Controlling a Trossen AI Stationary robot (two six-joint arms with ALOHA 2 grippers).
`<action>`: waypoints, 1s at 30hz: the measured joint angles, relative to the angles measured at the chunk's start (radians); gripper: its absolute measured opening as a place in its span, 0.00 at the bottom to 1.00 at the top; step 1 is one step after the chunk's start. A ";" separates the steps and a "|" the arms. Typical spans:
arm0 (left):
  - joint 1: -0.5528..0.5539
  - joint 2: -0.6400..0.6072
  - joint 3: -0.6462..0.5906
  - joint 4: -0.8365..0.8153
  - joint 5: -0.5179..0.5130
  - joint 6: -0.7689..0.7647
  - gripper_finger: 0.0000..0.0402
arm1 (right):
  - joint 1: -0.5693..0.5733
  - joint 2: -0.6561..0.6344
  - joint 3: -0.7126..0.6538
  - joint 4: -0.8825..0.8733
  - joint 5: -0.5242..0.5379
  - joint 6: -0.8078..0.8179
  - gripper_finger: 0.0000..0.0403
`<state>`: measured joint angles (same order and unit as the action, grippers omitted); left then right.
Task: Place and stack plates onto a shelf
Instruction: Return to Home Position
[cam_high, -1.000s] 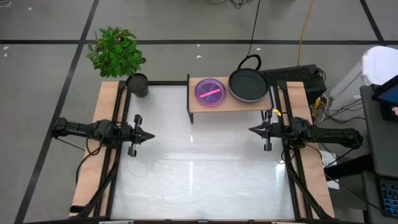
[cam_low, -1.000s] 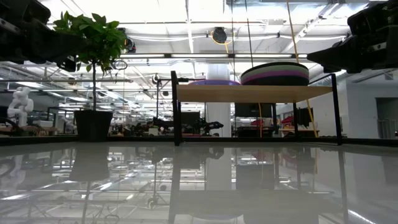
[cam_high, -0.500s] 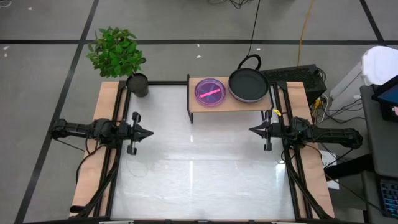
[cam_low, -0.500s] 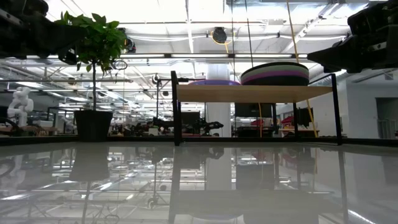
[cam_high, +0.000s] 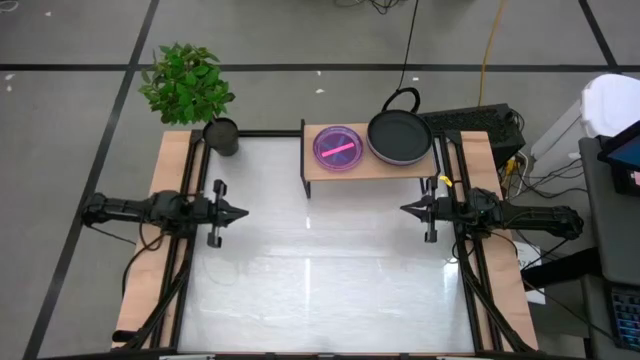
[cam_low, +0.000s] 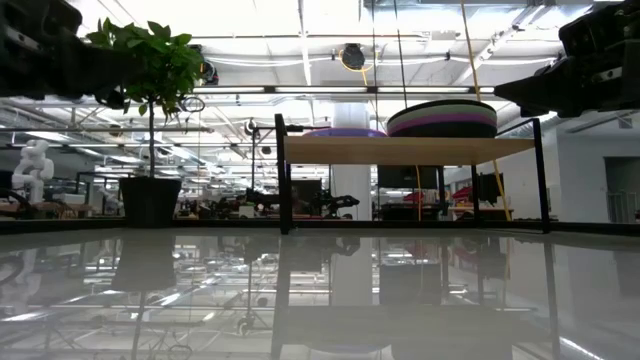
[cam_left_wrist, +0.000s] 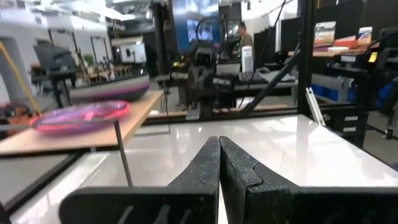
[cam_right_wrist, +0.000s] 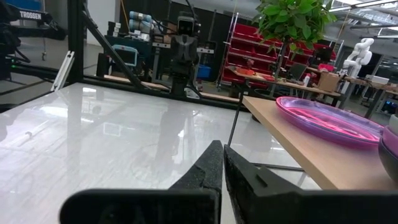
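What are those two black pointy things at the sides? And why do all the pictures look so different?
Those are the ends of two robot arms. Each arm ends in a gripper with two fingers, a bit like tongs. The left gripper and the right gripper are both shut and hold nothing. Each sits at its own side of the white table.

One picture looks straight down from above. One looks across from table height. The other two come from small cameras on the arms' wrists, so you see each arm's own fingers up close.

At the back of the table stands a small wooden shelf. On it lie a purple plate and, next to it, a pile of plates with a dark one on top. A green plant stands at a back corner.
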<state>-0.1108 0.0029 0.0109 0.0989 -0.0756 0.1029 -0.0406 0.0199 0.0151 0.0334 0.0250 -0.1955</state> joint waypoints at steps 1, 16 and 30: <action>0.003 0.000 0.000 -0.010 0.000 -0.011 0.00 | 0.000 0.000 0.000 0.000 0.000 0.000 0.00; 0.006 0.006 0.000 -0.069 0.000 -0.057 0.00 | 0.000 0.000 0.000 0.000 0.000 0.000 0.00; 0.006 0.006 0.000 -0.068 -0.002 -0.056 0.00 | 0.000 0.000 0.000 0.000 0.000 0.000 0.00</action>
<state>-0.1051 0.0092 0.0113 0.0307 -0.0780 0.0471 -0.0405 0.0196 0.0152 0.0338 0.0245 -0.1957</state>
